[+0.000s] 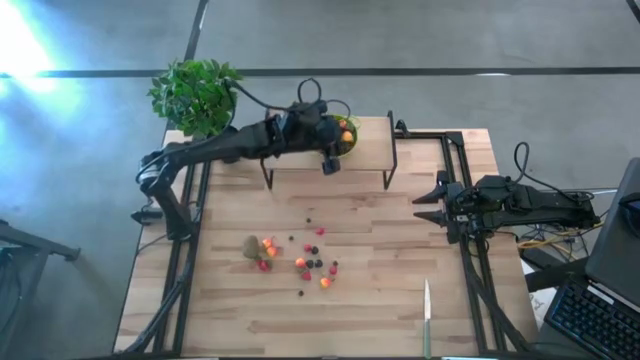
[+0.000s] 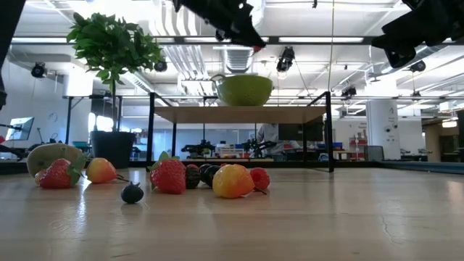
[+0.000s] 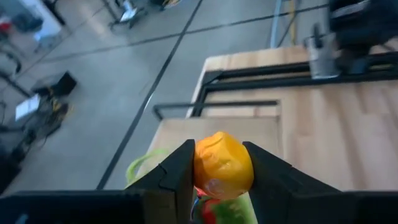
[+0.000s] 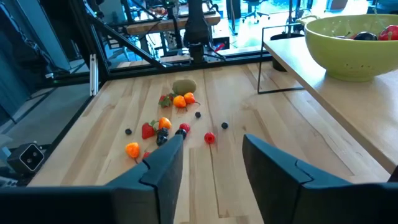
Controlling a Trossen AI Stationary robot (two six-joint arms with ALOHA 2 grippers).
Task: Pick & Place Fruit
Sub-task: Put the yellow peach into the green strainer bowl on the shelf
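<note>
Left claw is gripping an orange fruit, hovering over the green bowl on the raised shelf at about 12 o'clock on the tabletop. Bowl is already holding some fruit. Right claw is standing open, nothing in it, waiting at 3 o'clock inside the tabletop's edge.

Remaining fruit is sitting loose mid-tabletop, toward 6 o'clock of the shelf: kiwi, strawberries, small dark berries, a few orange pieces.

Step in hand, as I'm reading it: dropping the orange fruit into the bowl.
- Centre the claw over the bowl's middle before releasing; in the wrist view the green rim is showing off to one side of the fingers, so the claw may be sitting near the edge.
- Come lower before opening, so the fruit isn't bouncing out or off the shelf.
- Open fully and lift straight up.

Hard to make out:
- Left wrist view is cutting off most of the bowl; only a sliver of rim and something red under the fruit.
- High view: the arm is covering part of the bowl, so the fruit count inside is unclear.
- Tiny berries are just dots from above; can't tell the types.
- Knife near 5 o'clock is only partly in frame.
</note>
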